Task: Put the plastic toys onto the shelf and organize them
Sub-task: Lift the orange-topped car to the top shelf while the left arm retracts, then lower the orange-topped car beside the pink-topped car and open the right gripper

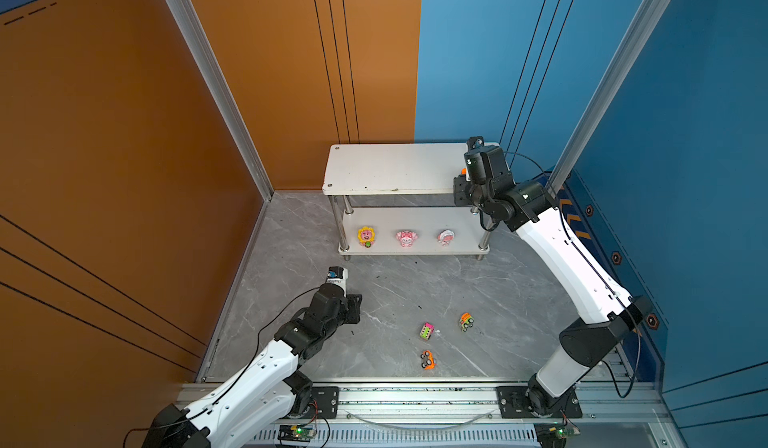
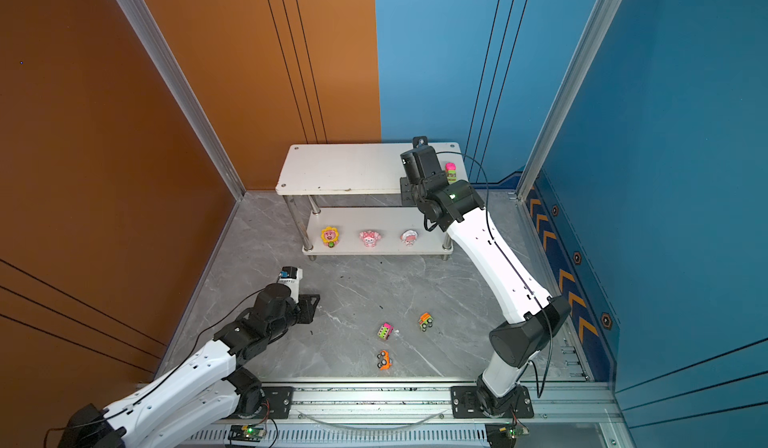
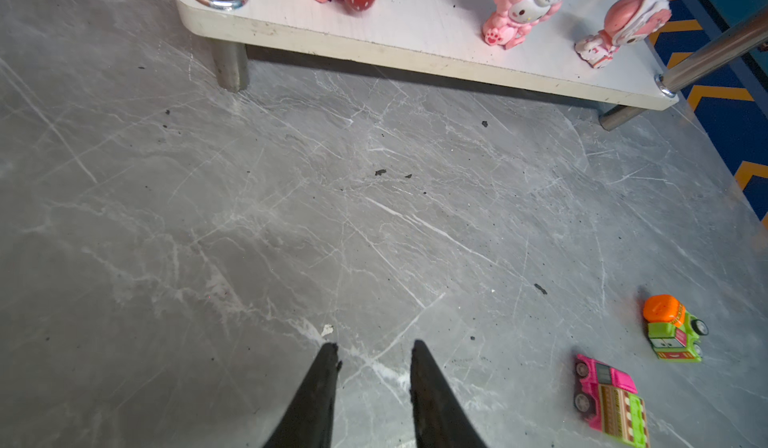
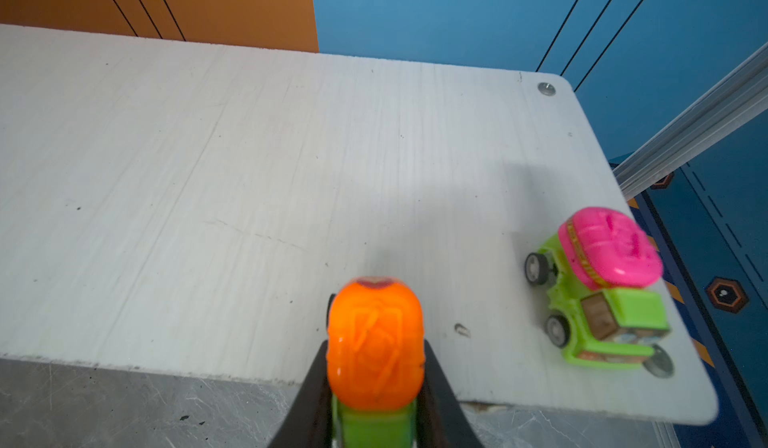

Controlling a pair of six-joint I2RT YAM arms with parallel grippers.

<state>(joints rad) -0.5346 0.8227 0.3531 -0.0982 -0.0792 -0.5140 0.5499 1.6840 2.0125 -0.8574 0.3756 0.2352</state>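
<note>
I had the right gripper [image 4: 376, 354] clamped on the orange-topped truck [image 4: 375, 321] over the front edge of the shelf [image 4: 249, 154], beside the pink-topped truck [image 4: 602, 292] parked on the top board, to build a row. The left gripper [image 3: 374, 350] hung empty, jaws slightly apart, over the floor near the pink car [image 3: 609, 400], probably my next pick.

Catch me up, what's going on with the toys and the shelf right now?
The right tool is shut on an orange-topped green truck at the front edge of the top board of the shelf, beside a pink-topped green truck already parked there. Three figurines stand on the lower board. Three cars lie on the table. The left tool is open and empty above the table.
</note>
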